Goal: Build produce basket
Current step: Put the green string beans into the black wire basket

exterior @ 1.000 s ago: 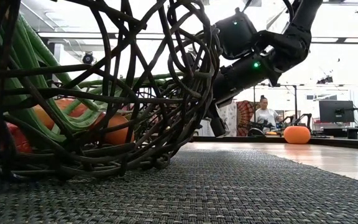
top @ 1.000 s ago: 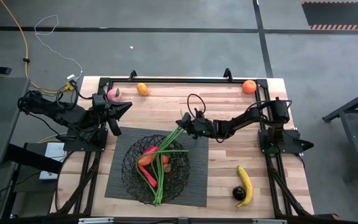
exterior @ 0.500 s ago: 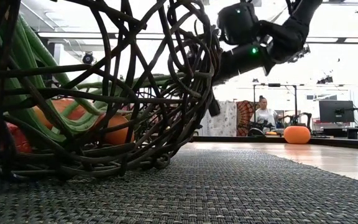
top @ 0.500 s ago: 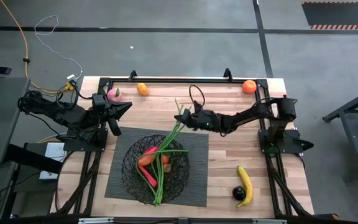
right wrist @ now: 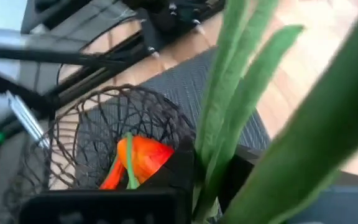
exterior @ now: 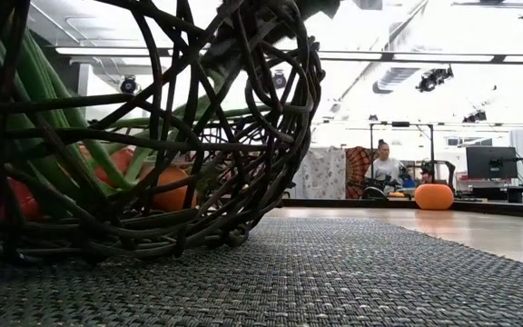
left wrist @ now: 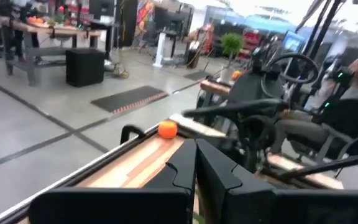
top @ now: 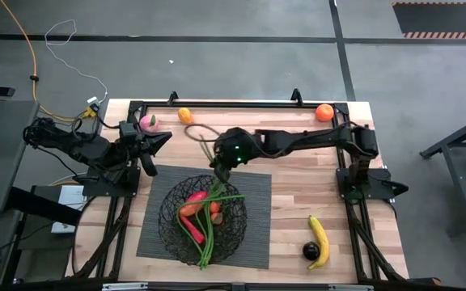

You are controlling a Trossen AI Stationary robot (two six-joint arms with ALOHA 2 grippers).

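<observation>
The black wire basket (top: 203, 218) stands on the dark mat (top: 253, 242), holding red peppers (top: 194, 196), an orange (top: 190, 208) and long green beans (top: 207, 234). My right gripper (top: 219, 167) hovers over the basket's far rim, shut on the beans' upper ends (right wrist: 229, 93). My left gripper (top: 164, 139) waits shut at the table's left. Lying on the table are a pink peach (top: 148, 123), an orange, a mango, a banana (top: 319, 241) and a dark round fruit (top: 311, 251). My right gripper pinches the beans near their far ends (right wrist: 209, 163) between its two fingers (right wrist: 182, 167). The fingers slant downward from the table's right side and lie across the beans. The beans slope down from the hold, and their lower ends (top: 205, 257) rest inside the basket.
A black frame rail (top: 241, 103) runs along the table's far edge. Bare wood lies right of the mat (top: 298, 202). In the low view the basket's mesh (exterior: 152, 136) fills the left half, with an orange (exterior: 434, 195) far off and a person (exterior: 387, 163) in the room behind.
My right gripper has risen and gone toward the table's left, from beside the basket's far right rim to above its far rim, rolling as it went. The beans' far ends have gone up and left with it, and they stand steeper. Their near ends have stayed in the basket.
</observation>
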